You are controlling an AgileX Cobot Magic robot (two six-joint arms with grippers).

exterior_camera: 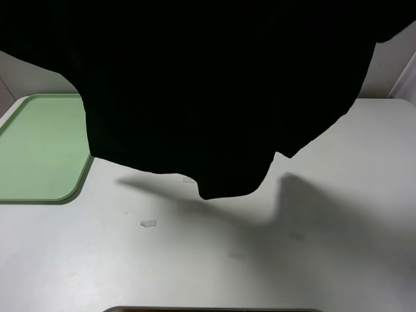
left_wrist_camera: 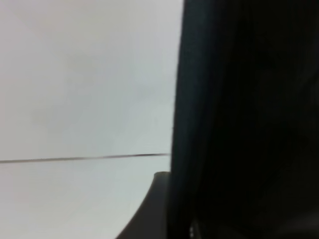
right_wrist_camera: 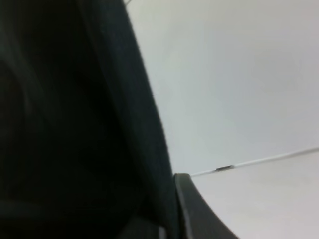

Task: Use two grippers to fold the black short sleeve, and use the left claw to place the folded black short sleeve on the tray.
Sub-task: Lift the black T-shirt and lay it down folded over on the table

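Note:
The black short sleeve (exterior_camera: pixel 214 84) hangs in the air above the white table and fills the upper half of the exterior high view. Its lowest corner dangles near the table's middle. Both grippers are above the top edge of that view. In the left wrist view black fabric (left_wrist_camera: pixel 244 119) drapes right beside the one finger (left_wrist_camera: pixel 149 214) that shows. In the right wrist view the fabric (right_wrist_camera: pixel 75 124) lies against the one visible finger (right_wrist_camera: pixel 199 214). Both grippers are shut on the shirt. The mint-green tray (exterior_camera: pixel 39 149) lies at the left edge, its right side covered by the hanging shirt.
The white table (exterior_camera: pixel 325 247) carries the shirt's shadow at centre right. A small clear scrap (exterior_camera: pixel 148 223) lies left of the middle. A dark edge (exterior_camera: pixel 208 309) runs along the front of the table.

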